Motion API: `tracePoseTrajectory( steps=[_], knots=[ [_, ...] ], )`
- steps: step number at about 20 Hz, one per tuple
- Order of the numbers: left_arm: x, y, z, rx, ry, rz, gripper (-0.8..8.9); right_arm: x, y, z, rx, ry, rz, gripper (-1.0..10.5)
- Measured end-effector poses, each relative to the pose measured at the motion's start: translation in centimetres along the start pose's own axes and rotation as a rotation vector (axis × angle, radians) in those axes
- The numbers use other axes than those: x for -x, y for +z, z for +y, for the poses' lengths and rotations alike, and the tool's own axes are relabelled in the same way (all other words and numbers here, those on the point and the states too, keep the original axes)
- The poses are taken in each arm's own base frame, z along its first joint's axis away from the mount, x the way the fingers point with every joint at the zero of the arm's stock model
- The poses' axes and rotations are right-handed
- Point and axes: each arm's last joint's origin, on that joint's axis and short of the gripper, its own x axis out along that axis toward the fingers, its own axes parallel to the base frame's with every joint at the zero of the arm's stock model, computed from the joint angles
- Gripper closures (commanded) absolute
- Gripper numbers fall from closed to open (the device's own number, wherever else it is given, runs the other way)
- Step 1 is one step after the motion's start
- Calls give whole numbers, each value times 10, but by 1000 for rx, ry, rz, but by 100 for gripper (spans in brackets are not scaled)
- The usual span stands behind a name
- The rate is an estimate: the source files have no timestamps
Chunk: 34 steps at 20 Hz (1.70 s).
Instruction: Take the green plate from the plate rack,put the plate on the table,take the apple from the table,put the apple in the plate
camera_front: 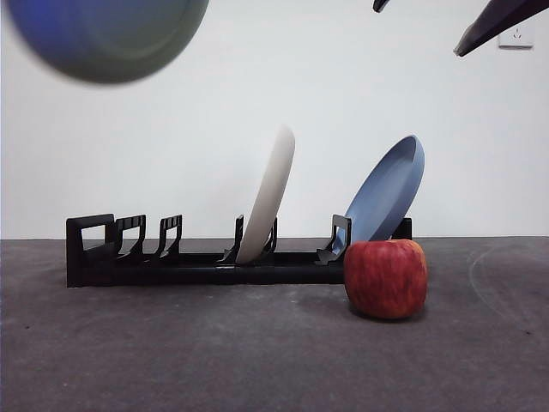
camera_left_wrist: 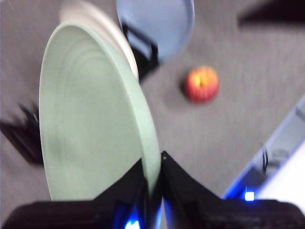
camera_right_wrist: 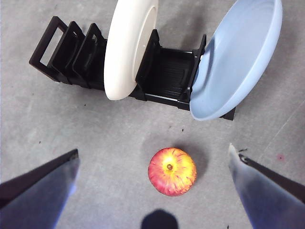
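The left gripper is clenched on the rim of the green plate, its two black jaws pinching the edge from either side, and it holds the plate on edge in the air, clear of the plate rack. From the front the same plate shows only as a blurred round shape at the upper left corner, high above the rack's handle end. The right gripper hangs above the counter with its jaws spread wide, grasping nothing, and the apple sits on the counter directly between them, stem up. In the front view this arm appears only as dark tips at the top right. The apple rests on the counter just in front of the rack's far end, the one opposite its loop handle, and is not touching any plate. In the rack, a cream-white plate stands nearly upright in a middle slot, and a blue plate leans outward at the end slot nearest the apple. The slotted holders beside the handle are bare. A white wall socket is visible on the wall at the upper right.
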Motion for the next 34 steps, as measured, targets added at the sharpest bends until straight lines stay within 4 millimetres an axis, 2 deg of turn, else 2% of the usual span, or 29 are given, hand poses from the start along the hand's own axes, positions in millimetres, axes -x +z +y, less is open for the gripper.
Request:
tracePoseTrajectory(
  steps=[3, 7, 11, 14, 21, 25, 31, 32, 34],
  knots=[
    [-31, -27, -18, -16, 41, 108, 826, 0, 0, 0, 7, 0, 0, 414],
    [-88, -47, -34, -1, 55, 140, 826, 0, 0, 0, 8, 0, -1, 414],
    [-140, -65, -43, 29, 49, 95, 826, 0, 0, 0, 8, 0, -1, 414],
    [-169, -82, -46, 35, 57, 157, 826, 0, 0, 0, 8, 0, -1, 414],
    [-221, -87, -59, 2, 48, 234, 826, 0, 0, 0, 8, 0, 0, 415],
    [-240, -90, -65, -14, 1, 275, 826, 0, 0, 0, 8, 0, 0, 414],
    [-246, -93, -68, -7, -51, 304, 803, 0, 0, 0, 8, 0, 0, 415],
    [-246, -93, -68, -7, -51, 304, 768, 0, 0, 0, 8, 0, 0, 415],
    [-246, -93, -68, 1, -72, 308, 614, 0, 0, 0, 7, 0, 0, 415]
  ],
)
